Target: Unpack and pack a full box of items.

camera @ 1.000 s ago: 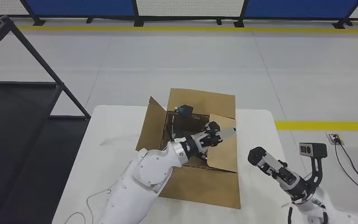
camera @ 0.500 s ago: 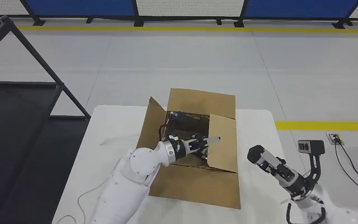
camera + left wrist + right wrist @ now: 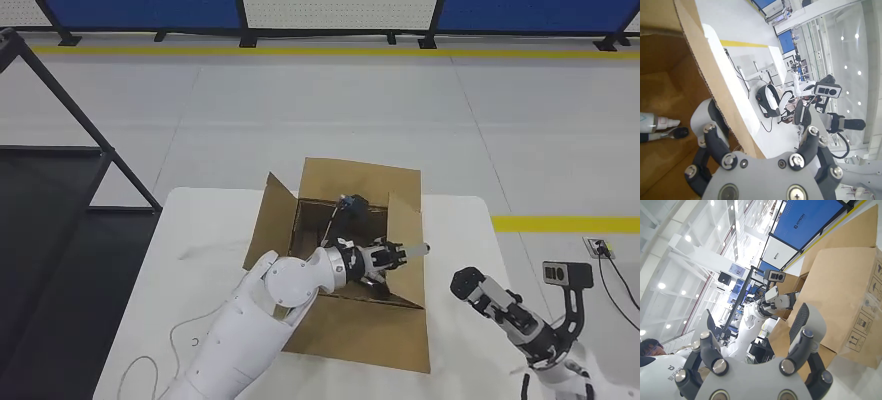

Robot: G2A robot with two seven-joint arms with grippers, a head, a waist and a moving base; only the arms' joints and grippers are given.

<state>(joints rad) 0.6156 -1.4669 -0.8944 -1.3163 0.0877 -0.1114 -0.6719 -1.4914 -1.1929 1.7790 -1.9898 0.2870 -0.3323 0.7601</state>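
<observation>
An open cardboard box (image 3: 350, 180) stands in the middle of the white table (image 3: 200, 260). My left gripper (image 3: 395, 252) is at the box's right flap (image 3: 405, 270), open, one finger inside the box and one outside, the flap edge (image 3: 702, 72) between them. On the box floor lie a white tube (image 3: 651, 123) and a dark item (image 3: 678, 132). My right gripper (image 3: 468, 285) hovers open and empty over the table right of the box; in its wrist view the gripper (image 3: 757, 323) faces the box's outer wall (image 3: 838, 294).
The box's left flap (image 3: 268, 225) stands up and its near flap (image 3: 360, 335) is folded outward above the table. Bare table lies left of the box and a narrower strip to its right. A black frame (image 3: 80, 130) stands off the table's far left.
My left gripper drew back into the box, then moved right onto the right flap. That flap now stands more upright than a second ago. The right arm shifted slightly.
</observation>
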